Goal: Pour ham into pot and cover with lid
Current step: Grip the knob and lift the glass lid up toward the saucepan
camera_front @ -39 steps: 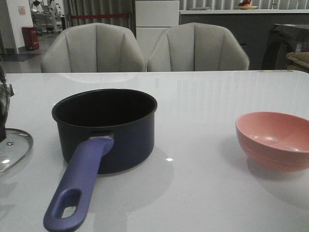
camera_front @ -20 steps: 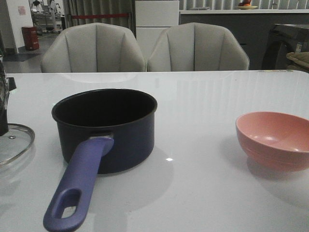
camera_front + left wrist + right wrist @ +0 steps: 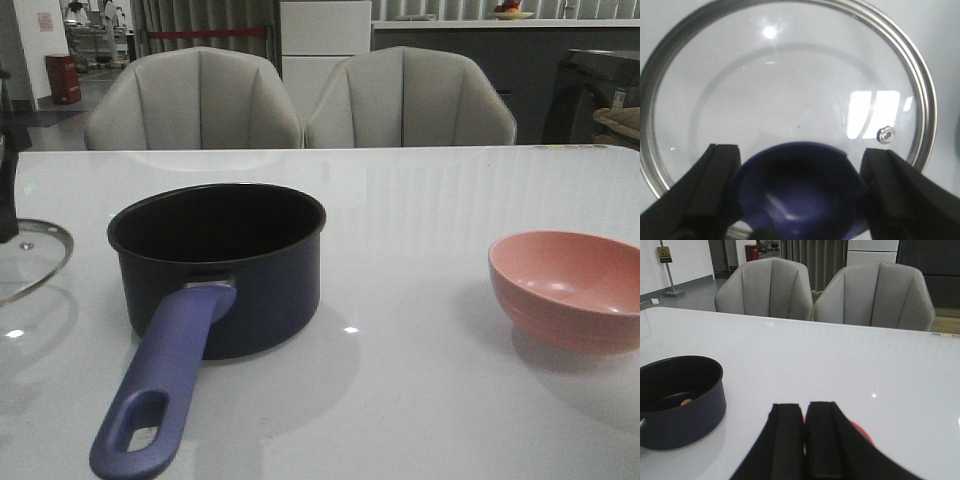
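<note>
The dark navy pot [image 3: 222, 275] stands left of the table's middle, its blue-purple handle [image 3: 160, 385] pointing toward me. In the right wrist view the pot [image 3: 682, 412] holds an orange-pink bit of ham [image 3: 686, 401] on its black floor. The clear glass lid [image 3: 30, 262] hangs tilted at the far left, off the table. My left gripper [image 3: 801, 154] is shut on the lid's blue-purple knob [image 3: 800, 197]; the steel rim and vent hole [image 3: 885, 134] show behind it. My right gripper [image 3: 805, 410] is shut and empty, on the near side of the pink bowl [image 3: 863, 434].
The pink bowl [image 3: 570, 290] sits at the table's right side, its inside looking bare. Two grey chairs [image 3: 300, 100] stand behind the far edge of the white table [image 3: 420, 200]. The left arm shows only as a dark sliver [image 3: 6, 200] at the left edge.
The lid has risen off the table and tilted in the left gripper's hold. Pot and bowl have not moved.
</note>
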`<move>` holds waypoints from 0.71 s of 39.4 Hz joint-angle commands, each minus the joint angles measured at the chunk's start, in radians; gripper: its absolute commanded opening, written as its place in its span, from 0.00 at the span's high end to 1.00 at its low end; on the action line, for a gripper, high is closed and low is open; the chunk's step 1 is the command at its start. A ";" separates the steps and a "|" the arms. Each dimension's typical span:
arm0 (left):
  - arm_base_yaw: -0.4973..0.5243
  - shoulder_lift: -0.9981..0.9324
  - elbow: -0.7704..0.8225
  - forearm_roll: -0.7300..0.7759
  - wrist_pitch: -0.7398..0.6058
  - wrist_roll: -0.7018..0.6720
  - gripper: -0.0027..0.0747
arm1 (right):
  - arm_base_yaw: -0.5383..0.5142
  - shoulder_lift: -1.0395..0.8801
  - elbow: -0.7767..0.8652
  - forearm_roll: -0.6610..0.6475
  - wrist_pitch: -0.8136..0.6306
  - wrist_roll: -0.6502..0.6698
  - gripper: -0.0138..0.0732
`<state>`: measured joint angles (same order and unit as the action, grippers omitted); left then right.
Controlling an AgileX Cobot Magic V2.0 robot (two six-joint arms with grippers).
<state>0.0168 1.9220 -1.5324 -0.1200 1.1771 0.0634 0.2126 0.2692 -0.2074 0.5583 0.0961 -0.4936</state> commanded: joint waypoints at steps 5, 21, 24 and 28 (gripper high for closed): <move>-0.001 -0.089 -0.182 -0.009 0.109 -0.007 0.82 | -0.002 0.007 -0.029 0.009 -0.060 -0.007 0.67; -0.176 -0.112 -0.296 0.025 0.109 -0.007 0.82 | -0.002 0.007 -0.029 0.009 -0.060 -0.007 0.67; -0.231 -0.112 -0.297 0.048 0.109 -0.007 0.82 | -0.002 0.007 -0.029 0.009 -0.060 -0.007 0.67; -0.282 -0.112 -0.297 0.047 0.109 -0.007 0.82 | -0.002 0.007 -0.029 0.009 -0.060 -0.007 0.67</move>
<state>-0.2275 1.8719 -1.7931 -0.0758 1.2484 0.0634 0.2126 0.2692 -0.2074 0.5583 0.0961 -0.4936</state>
